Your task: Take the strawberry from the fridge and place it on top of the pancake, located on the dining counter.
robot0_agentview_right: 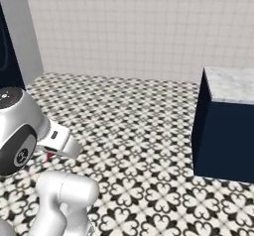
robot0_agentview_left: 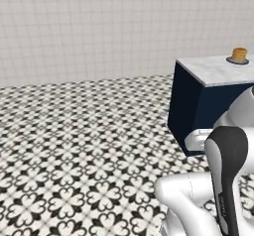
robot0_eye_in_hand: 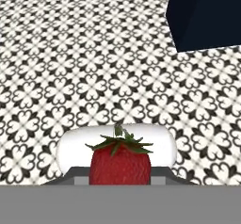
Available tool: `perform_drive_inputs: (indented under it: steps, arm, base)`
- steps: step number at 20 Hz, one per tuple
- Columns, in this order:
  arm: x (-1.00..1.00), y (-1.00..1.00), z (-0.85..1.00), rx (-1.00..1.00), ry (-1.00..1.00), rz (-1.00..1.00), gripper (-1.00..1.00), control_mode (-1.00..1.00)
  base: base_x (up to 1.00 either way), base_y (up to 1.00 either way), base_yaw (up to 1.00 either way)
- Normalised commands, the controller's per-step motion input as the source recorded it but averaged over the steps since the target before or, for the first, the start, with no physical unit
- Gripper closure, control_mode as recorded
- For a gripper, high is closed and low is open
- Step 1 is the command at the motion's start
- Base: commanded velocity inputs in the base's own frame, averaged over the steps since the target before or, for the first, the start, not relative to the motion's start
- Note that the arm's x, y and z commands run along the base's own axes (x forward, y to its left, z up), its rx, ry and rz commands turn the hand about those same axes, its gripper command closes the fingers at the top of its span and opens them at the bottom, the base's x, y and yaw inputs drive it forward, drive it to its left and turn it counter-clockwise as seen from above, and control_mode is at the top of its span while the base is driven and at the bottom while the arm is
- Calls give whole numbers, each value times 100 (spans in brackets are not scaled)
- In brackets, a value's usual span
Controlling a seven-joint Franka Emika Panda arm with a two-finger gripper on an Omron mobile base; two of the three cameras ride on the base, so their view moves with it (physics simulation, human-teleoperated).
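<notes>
In the hand view, the strawberry [robot0_eye_in_hand: 120, 162], red with a green leafy cap, sits upright between the jaws of my gripper [robot0_eye_in_hand: 120, 177], which is shut on it above the patterned floor. In the right base view a speck of the red strawberry [robot0_agentview_right: 48, 155] shows under the hand, low at the left. The pancake [robot0_agentview_left: 239, 54], a small orange-brown round stack on a dark plate, rests on the marble top of the dining counter [robot0_agentview_left: 211, 71], far ahead to the right. The counter's navy base [robot0_agentview_right: 223, 136] stands well away from the gripper. The fridge is out of view.
Black-and-white patterned floor [robot0_agentview_left: 89, 141] spreads between me and the counter. A pale tiled wall [robot0_agentview_left: 99, 27] closes the back. A grey panel [robot0_agentview_right: 22, 36] with a dark front stands at the far left of the right base view.
</notes>
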Motion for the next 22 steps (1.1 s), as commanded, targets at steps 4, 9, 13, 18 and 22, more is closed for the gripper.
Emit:
perform_drive_inputs:
  steps: [4, 9, 13, 18, 22]
  arm:
    - [0, 0, 0, 0, 0, 0, 100, 100]
    - [0, 0, 0, 0, 0, 0, 100, 100]
    - [0, 0, 0, 0, 0, 0, 100, 100]
    - [0, 0, 0, 0, 0, 0, 100, 100]
    - [0, 0, 0, 0, 0, 0, 100, 100]
  base:
    - [100, 39, 0]
    - [100, 21, -1]
    - [100, 0, -2]
    - [100, 5, -2]
    - [100, 14, -6]
